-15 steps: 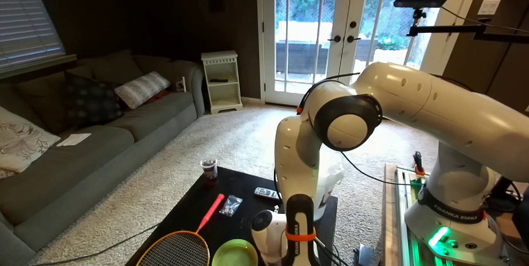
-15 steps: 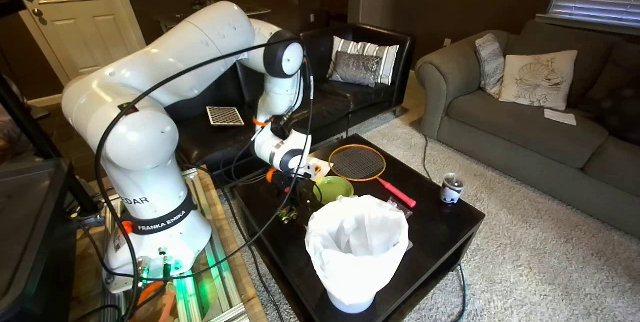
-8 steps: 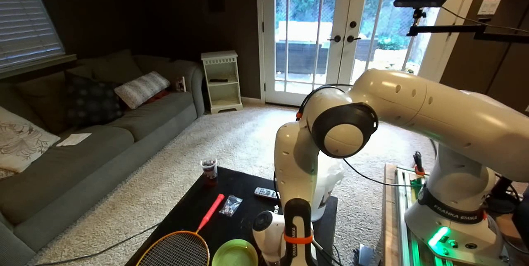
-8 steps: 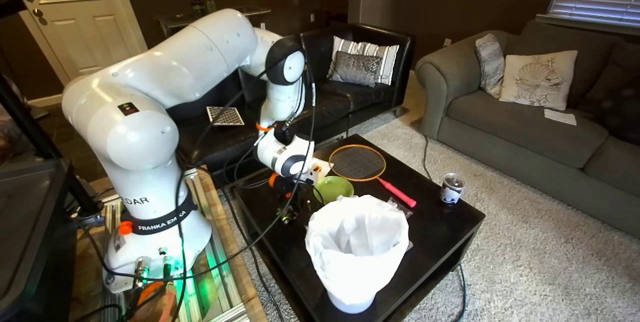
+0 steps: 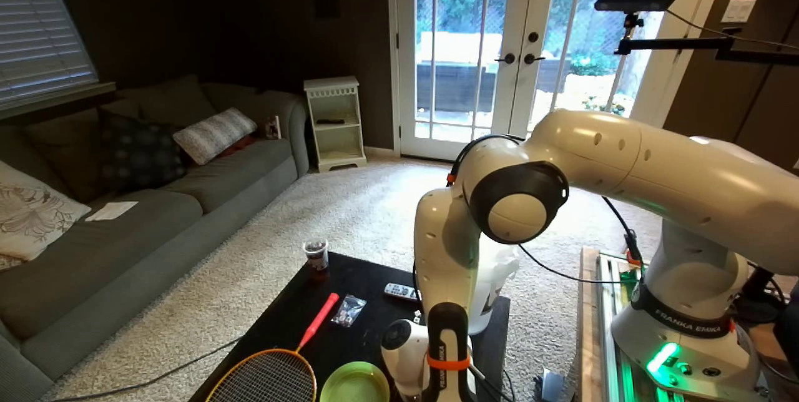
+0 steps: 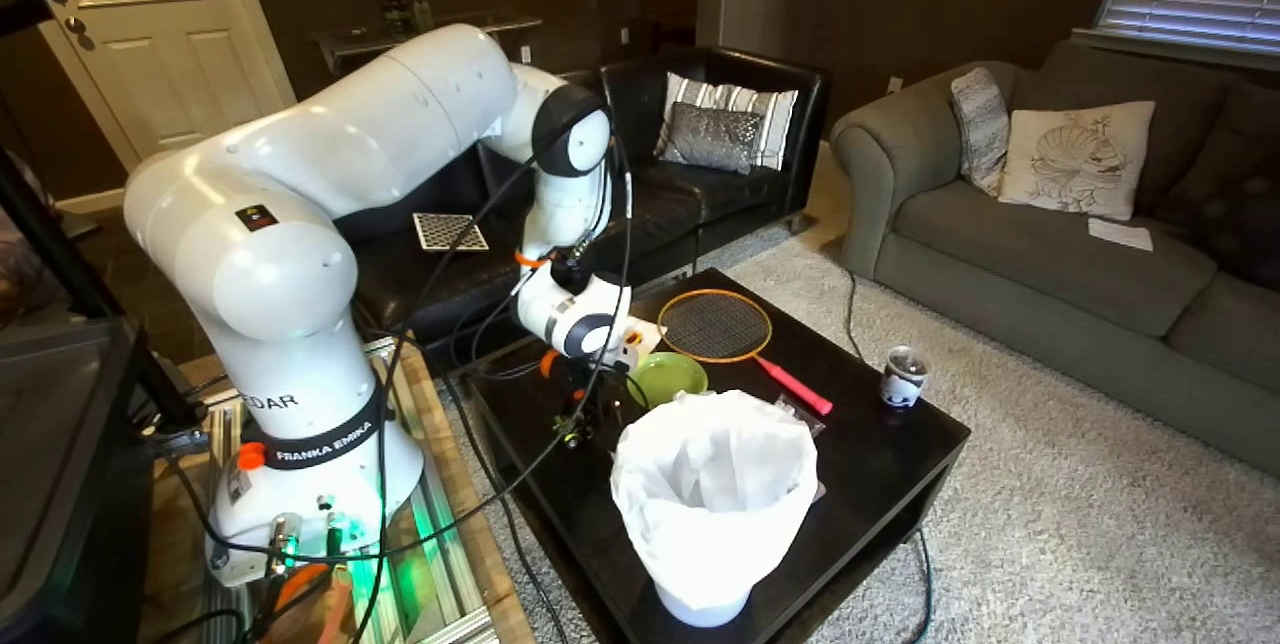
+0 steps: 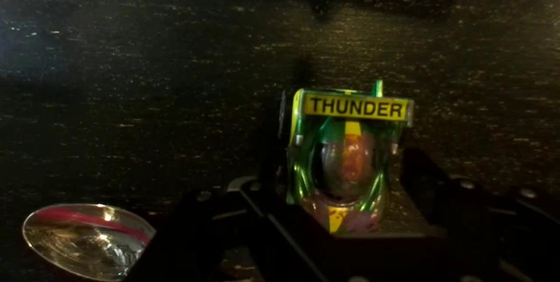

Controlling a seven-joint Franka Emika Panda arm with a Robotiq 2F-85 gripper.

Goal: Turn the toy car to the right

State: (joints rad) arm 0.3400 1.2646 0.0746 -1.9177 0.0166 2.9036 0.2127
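The toy car is green and yellow with "THUNDER" on its rear wing. It stands on the dark table, right of the middle in the wrist view. It also shows small and partly hidden in an exterior view, under the gripper. In the wrist view my gripper is open, with one dark finger on each side of the car. A gap shows between the car and the right finger; the left finger is close to its side, and contact is unclear. The gripper's dark body hides the car's front end.
A shiny oval thing, like a spoon, lies left of the gripper. A green bowl, a badminton racket, a white-lined bin and a cup stand or lie on the table. A remote lies there too.
The arm has come down a little, bringing the gripper lower over the car, with most of the motion in the first half second. The objects on the table have not visibly moved.
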